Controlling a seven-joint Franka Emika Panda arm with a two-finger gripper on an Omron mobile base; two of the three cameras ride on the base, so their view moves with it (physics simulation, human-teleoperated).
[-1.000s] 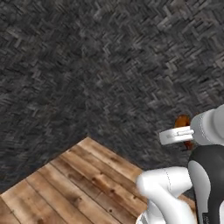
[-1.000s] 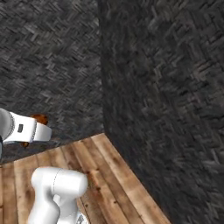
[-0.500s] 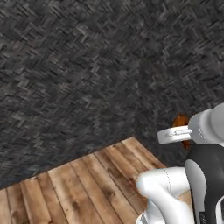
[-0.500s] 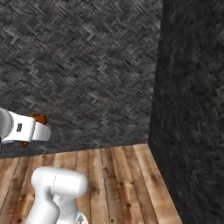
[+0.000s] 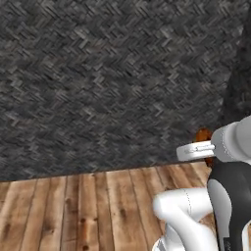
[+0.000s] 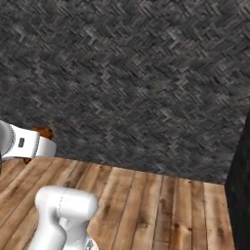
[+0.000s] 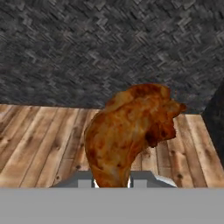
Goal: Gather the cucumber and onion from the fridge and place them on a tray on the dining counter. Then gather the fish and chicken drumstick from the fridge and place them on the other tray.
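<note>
Hand [image 7: 112, 183] shown closed on the chicken drumstick [image 7: 131, 131], which is held above a wooden plank floor [image 5: 73, 206]. Fingertips are hidden behind the meat in the hand view; in both base views the drumstick [image 5: 203, 136] is largely covered by the white wrist. A dark herringbone wall [image 6: 136, 73] is seen behind.

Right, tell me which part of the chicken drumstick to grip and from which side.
Probably its narrower end, from below, where the gripper already has it: the chicken drumstick tapers there to fit between the jaws, while the bulky lumpy end looks too wide.
</note>
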